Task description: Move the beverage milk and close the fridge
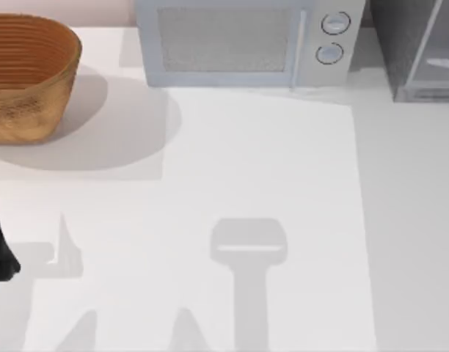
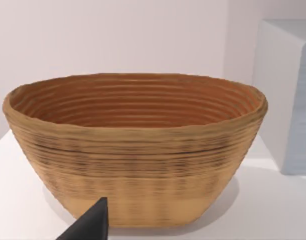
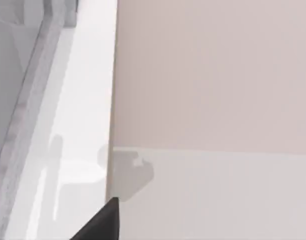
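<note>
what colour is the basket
Tan-brown woven basket with a more orange ribbed inside, best seen in the left wrist view.

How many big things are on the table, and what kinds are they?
Baskets: 1, the woven basket
Microwaves: 1, the light grey microwave
Fridges: 1, the dark grey fridge
Total: 3
</note>
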Motion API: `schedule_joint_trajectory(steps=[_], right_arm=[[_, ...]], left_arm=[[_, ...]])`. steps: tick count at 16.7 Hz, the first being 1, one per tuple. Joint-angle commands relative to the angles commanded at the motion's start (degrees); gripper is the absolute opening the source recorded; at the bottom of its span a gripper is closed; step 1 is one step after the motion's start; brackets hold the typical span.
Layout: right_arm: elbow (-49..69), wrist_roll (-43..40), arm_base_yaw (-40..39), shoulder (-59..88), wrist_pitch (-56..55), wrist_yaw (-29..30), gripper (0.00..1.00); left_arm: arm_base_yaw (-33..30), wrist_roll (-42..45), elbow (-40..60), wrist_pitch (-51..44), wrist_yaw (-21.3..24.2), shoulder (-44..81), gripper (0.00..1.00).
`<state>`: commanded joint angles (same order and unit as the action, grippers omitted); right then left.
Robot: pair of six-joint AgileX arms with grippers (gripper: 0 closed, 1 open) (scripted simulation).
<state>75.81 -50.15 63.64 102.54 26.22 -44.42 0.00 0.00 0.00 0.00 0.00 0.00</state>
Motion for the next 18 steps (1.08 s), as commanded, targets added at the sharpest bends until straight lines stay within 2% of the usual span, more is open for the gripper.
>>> schedule_joint_trajectory(steps=[2,5,13,18], right_arm=[[-0.8,7.2,-5.3,0.8,-5.5,1.1,1.00],[-1.8,13.7,-9.4,1.6,-9.7,2.2,1.00],[-2.0,15.6,-10.8,1.5,-10.7,2.9,1.00],[-4.6,22.4,-21.2,-1.9,-15.0,10.5,1.00]], left_arm=[[0.0,0.0,0.0,0.0,0.0,0.0,1.00],[0.0,0.0,0.0,0.0,0.0,0.0,1.00],[0.0,0.0,0.0,0.0,0.0,0.0,1.00],[0.0,0.0,0.0,0.0,0.0,0.0,1.00]])
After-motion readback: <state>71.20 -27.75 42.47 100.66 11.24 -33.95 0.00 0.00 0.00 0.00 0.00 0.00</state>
